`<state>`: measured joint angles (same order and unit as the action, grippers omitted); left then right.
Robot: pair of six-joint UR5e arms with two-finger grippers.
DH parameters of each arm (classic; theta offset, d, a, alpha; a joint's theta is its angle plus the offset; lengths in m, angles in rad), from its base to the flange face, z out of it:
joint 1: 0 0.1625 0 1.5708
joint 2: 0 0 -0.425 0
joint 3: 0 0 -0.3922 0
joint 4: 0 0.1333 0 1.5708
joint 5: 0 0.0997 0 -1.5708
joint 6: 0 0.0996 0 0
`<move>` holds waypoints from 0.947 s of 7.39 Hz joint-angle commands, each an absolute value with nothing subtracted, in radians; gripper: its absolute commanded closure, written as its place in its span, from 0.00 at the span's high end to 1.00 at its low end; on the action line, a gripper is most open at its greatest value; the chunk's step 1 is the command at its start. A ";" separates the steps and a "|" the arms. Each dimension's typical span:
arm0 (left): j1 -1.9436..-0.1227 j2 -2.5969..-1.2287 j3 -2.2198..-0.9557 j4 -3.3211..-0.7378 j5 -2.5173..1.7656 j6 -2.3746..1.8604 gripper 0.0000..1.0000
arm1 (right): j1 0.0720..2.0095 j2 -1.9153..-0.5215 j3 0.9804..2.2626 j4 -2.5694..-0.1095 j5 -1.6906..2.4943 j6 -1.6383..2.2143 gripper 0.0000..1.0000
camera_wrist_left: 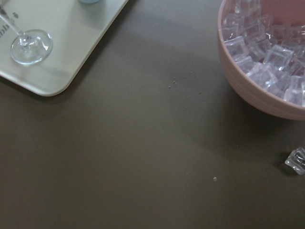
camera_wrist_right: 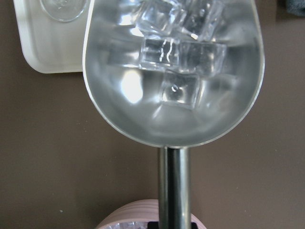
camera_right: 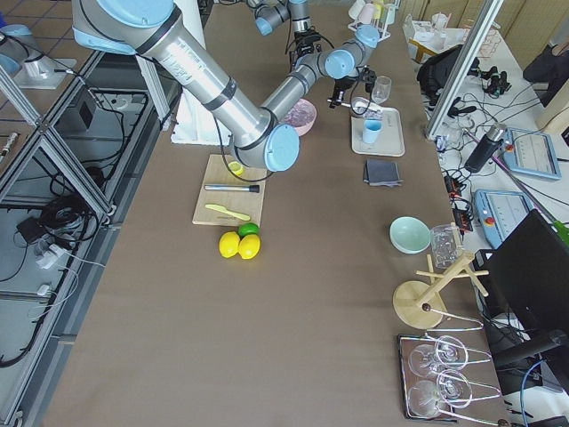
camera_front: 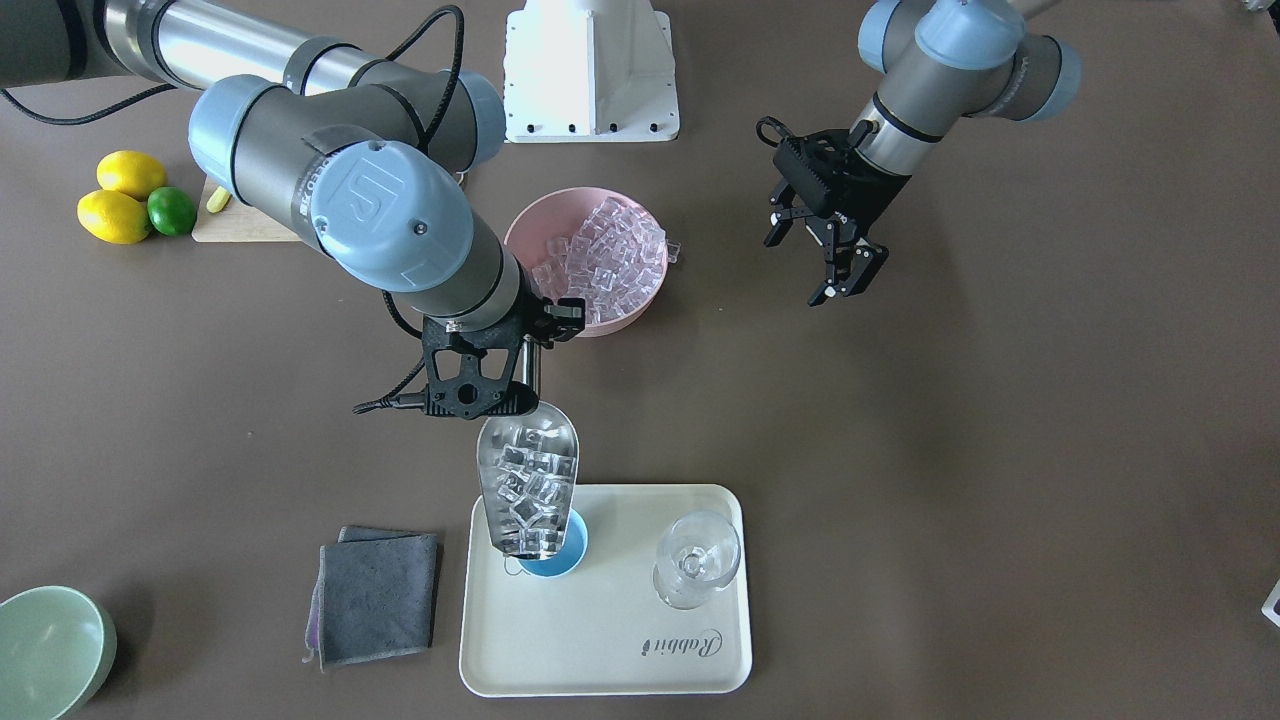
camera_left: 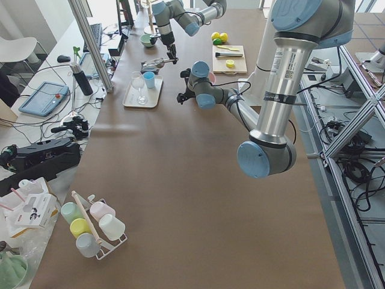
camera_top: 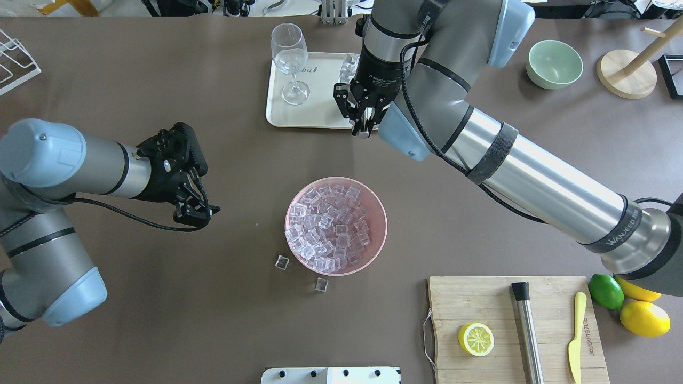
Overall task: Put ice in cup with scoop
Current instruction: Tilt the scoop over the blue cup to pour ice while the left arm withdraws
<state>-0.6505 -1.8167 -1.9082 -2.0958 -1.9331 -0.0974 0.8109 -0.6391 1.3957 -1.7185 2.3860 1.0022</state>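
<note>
1. My right gripper (camera_top: 362,127) is clamped on the scoop (camera_front: 560,425) handle, with ice (camera_front: 522,497) in the trough and its lip tipped over the cup (camera_front: 568,560) on the tray (camera_front: 620,640).
2. My left gripper (camera_front: 845,278) hangs above the table (camera_front: 1000,450), fingers apart, holding nothing.

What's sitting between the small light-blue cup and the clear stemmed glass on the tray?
Nothing: in the front-facing view, only bare cream tray separates the small round light-blue cup from the clear stemmed glass.
</note>
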 commanded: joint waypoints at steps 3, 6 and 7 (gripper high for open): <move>-0.892 -1.640 -1.962 -1.974 -2.065 -0.097 0.98 | 0.805 -0.640 1.387 -1.675 2.494 1.080 0.00; -1.127 -1.583 -1.918 -1.797 -2.203 -0.098 0.98 | 0.805 -0.641 1.387 -1.672 2.526 1.104 0.00; -1.213 -1.569 -1.876 -1.758 -2.291 -0.097 0.98 | 0.807 -0.643 1.385 -1.672 2.552 1.104 0.00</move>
<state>-1.0750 -1.5942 -1.9285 -1.8423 -2.1808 -0.0978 0.8054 -0.6406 1.3866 -1.6726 2.5158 1.1013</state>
